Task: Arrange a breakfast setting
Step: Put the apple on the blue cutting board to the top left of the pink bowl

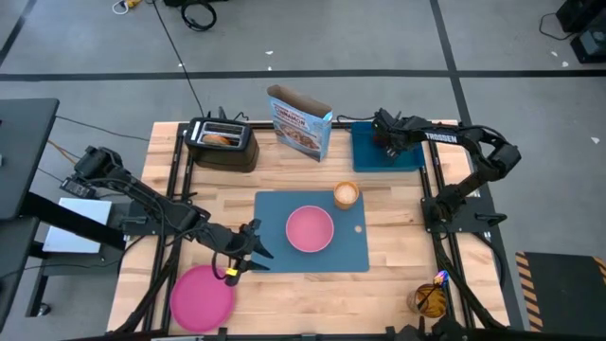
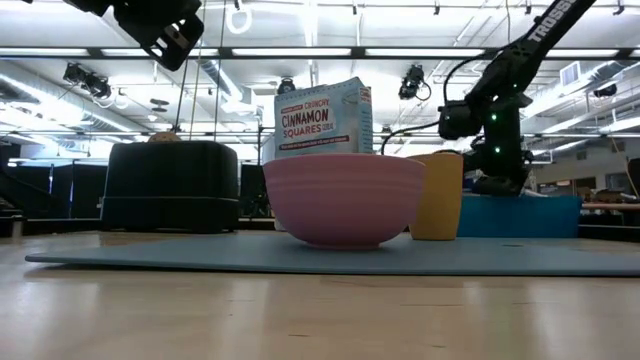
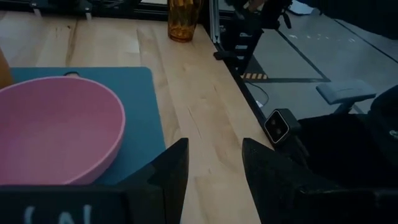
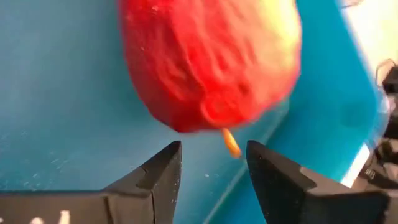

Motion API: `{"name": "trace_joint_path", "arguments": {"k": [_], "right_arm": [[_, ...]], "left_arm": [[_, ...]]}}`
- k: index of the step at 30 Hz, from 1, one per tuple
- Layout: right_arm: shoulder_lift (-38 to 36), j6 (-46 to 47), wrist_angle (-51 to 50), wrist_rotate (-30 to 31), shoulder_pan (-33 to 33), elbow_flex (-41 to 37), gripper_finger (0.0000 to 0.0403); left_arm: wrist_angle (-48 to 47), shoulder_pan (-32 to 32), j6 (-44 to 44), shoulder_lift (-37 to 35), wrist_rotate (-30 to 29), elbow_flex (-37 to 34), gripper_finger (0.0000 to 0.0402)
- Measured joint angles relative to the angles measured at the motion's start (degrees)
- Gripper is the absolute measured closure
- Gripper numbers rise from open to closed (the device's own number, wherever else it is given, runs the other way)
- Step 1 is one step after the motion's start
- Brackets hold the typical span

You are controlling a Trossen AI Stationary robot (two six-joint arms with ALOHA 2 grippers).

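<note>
The right claw (image 4: 211, 163) hangs open over the apple (image 4: 208, 62) in the blue tray (image 1: 388, 152) at the tabletop's far right corner. It should straddle the apple's widest part before closing. The left claw (image 1: 248, 248), also open, waits near the bowl (image 1: 310, 228).

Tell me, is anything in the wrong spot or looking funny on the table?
Nothing is spilled or broken. But the pink plate sits on bare wood near the table's front left corner, off the blue placemat, where the pink bowl and tan cup already stand. The apple lies in the blue tray, under the right pincer.
</note>
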Motion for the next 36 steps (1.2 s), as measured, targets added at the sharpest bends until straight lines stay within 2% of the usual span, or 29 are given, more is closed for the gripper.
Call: {"name": "trace_joint_path", "arguments": {"k": [5, 19, 22, 30, 34, 36], "right_arm": [[2.8, 0.9, 2.6, 2.1, 0.5, -0.3, 0.0246], [2.4, 0.5, 5.0, -0.3, 1.1, -0.3, 0.0393], [1.4, 0.4, 4.0, -2.0, 1.9, -0.2, 0.0393], [-4.8, 3.9, 1.3, -14.2, 5.7, 0.9, 0.0394], [-7.9, 6.0, 0.4, -10.3, 6.1, 0.9, 0.0361], [-9.0, 12.8, 0.5, -8.7, 4.6, 0.9, 0.0333]], "left_arm": [[0.1, -1.2, -0.6, 0.0, 0.1, 0.0, 0.0244], [0.5, -1.4, -1.4, 0.0, -0.9, 0.0, 0.0244], [0.5, -1.4, -1.5, 0.0, -0.9, 0.0, 0.0244], [0.4, -1.3, -1.4, 0.0, -0.9, 0.0, 0.0244], [0.4, -1.3, -1.4, 0.0, -0.9, 0.0, 0.0244], [0.5, -1.3, -1.4, 0.0, -0.9, 0.0, 0.0244]]}}
